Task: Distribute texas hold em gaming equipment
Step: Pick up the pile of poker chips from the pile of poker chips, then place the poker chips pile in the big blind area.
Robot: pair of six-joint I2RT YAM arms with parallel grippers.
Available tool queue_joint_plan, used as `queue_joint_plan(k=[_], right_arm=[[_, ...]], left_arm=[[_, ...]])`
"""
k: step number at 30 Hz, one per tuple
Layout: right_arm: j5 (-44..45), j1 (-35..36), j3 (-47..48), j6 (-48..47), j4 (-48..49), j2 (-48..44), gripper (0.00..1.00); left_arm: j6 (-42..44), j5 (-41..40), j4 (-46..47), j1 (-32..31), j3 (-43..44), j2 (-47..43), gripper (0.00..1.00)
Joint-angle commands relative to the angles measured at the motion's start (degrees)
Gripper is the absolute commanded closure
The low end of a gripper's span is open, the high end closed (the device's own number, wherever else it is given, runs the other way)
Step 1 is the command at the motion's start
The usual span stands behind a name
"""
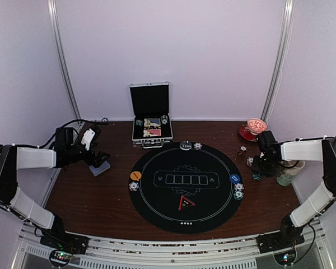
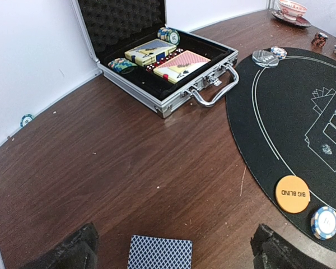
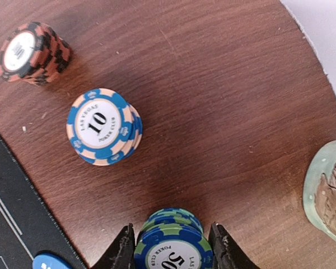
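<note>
Buttons [image 1: 135, 175] and chips [image 1: 239, 187] already ring the mat [image 1: 157, 210], but decks wait in the case [image 1: 151, 101] beyond it. The right gripper [image 3: 172, 249] hugs a blue-green chip stack [image 3: 172, 238] right of the mat, and I can't tell if it's pinching. The left gripper [image 2: 173, 249] gapes wide over a deck of cards left of the mat.

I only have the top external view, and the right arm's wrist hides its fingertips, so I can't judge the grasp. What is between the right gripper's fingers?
Observer: A stack of blue-and-green round poker chips, the top one marked 50. The right gripper has a finger close against each side; whether they press it I cannot tell.
Operator: Anything near enough to bump?
Observer: A blue-and-white chip stack marked 10 stands just beyond it on the brown wooden table, apart from it.
Operator: And the left side?
Observer: The left gripper is wide open, a blue-patterned deck of cards lying flat below its fingers.
</note>
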Motion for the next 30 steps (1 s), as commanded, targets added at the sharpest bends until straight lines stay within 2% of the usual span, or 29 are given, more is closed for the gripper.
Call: queue_joint_plan(k=[1,8,13,21,30], right_arm=[[2.92,2.43,1.99,0.05,-2.09,-3.93,0.71],[5.35,13.50,8.64,3.12,-5.16,-5.37,0.72],[6.11,24.69,15.64,6.00,-5.05,-1.16,0.72],[5.71,42.11,30.06,6.35,-2.93,15.14,0.72],[1.58,53.32,51.10,4.01,-4.30,35.46,0.72]], left_arm=[[-0.33,0.22,2.01,0.19,0.37,0.86,0.02],[-0.39,-0.03,2.09,0.25,0.44,0.86,0.02],[-0.46,-0.21,2.09,0.19,0.36,0.60,0.02],[-0.51,-0.63,2.48,0.20,0.24,0.43,0.02],[-0.62,-1.34,3.05,0.19,0.11,0.47,0.02]])
